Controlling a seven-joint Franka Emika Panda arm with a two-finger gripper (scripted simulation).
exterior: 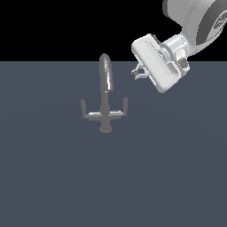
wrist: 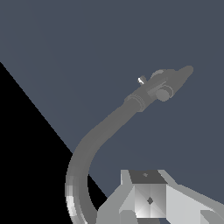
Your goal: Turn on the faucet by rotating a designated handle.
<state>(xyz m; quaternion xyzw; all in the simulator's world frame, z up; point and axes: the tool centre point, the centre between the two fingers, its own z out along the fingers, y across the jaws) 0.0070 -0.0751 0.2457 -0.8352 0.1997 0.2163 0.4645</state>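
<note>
The faucet [exterior: 105, 95] stands upright on the grey floor in the exterior view, with a tall rounded spout, a central post, a round base and two side arms. The handle [exterior: 121, 111] is the arm on the exterior view's right, a short bar with an upright tip. My gripper [exterior: 139, 72] hovers above and to the exterior view's right of the spout, touching nothing. Its fingers show a small gap and hold nothing. In the wrist view the faucet [wrist: 131, 105] is seen along its curved spout, and my fingers [wrist: 146, 199] show at the picture's edge.
The flat grey floor [exterior: 177, 177] runs all round the faucet. Beyond its far edge there is only black background. The white arm [exterior: 195, 22] comes in from the exterior view's upper right.
</note>
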